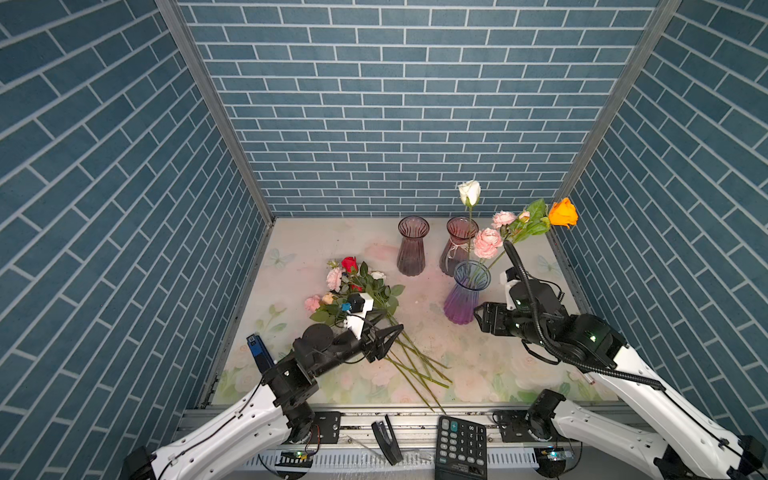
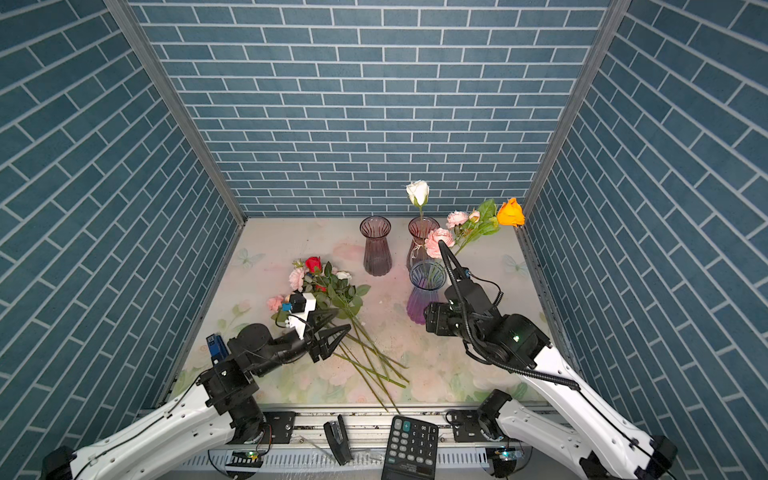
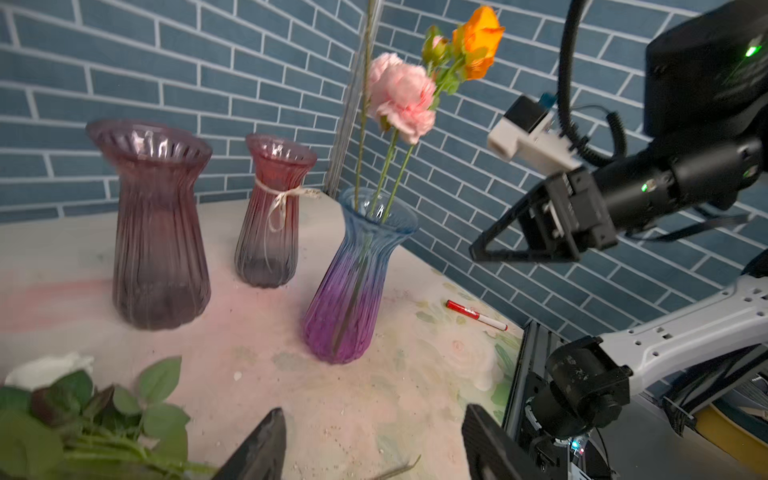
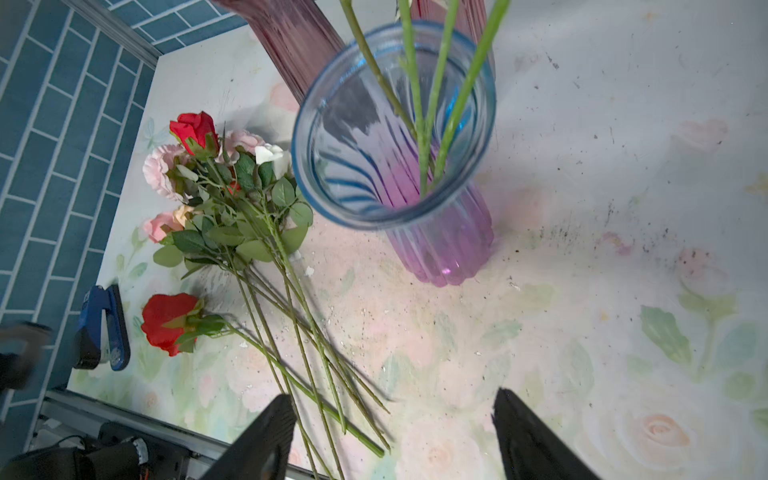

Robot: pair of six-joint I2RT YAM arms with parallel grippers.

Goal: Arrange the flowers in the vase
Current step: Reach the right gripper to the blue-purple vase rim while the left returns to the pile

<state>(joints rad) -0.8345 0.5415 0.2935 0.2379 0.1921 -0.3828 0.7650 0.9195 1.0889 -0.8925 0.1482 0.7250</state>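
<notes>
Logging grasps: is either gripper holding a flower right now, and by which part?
Nothing is held: the left gripper and the right gripper both stand open and empty.

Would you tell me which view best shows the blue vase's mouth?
The right wrist view: looks down into the blue vase, stems inside. The left wrist view shows its side; both top views show it small.

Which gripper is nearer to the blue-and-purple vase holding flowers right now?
Right. The right gripper sits open just beside the blue-and-purple vase, on its right in both top views; the left gripper hangs open over the loose stems, well to the vase's left.
</notes>
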